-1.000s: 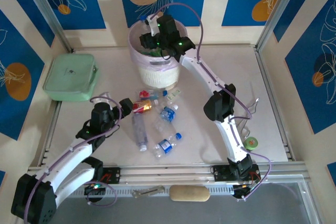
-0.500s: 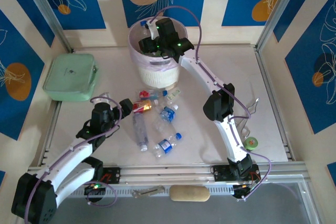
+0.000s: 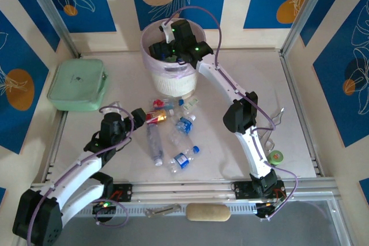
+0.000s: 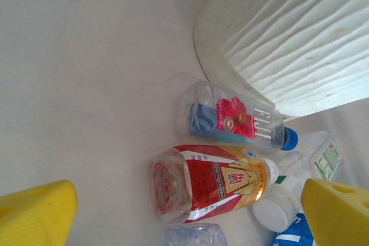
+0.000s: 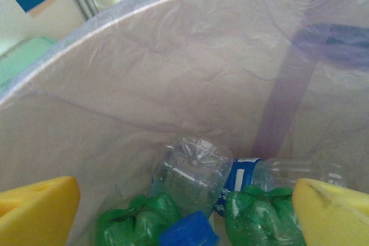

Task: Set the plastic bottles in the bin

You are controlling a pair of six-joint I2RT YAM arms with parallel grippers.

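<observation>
The bin (image 3: pixel 170 78), a round white wastebasket with a pink-purple liner (image 5: pixel 173 67), stands at the back of the table. My right gripper (image 3: pixel 163 49) hangs open over its mouth. Below its yellow fingertips (image 5: pixel 38 210) lie green bottles (image 5: pixel 135 224), a clear bottle (image 5: pixel 193 172) and a blue-labelled one (image 5: pixel 271 172). Several plastic bottles lie on the table in front of the bin. My left gripper (image 3: pixel 140 116) stands open just short of the base of the red-labelled bottle (image 4: pixel 222 181). A Fiji bottle (image 4: pixel 237 119) lies beyond it, against the bin's wall (image 4: pixel 288 38).
A flat pale-green lidded box (image 3: pixel 77 84) sits at the left. A green tape roll (image 3: pixel 277 156) lies near the right arm's base. More bottles (image 3: pixel 184 159) are scattered mid-table, a long clear one (image 3: pixel 153 145) among them. Metal rails edge the table.
My right gripper has gone from half open to fully open over the bin. The left arm and the bottles on the table have not moved.
</observation>
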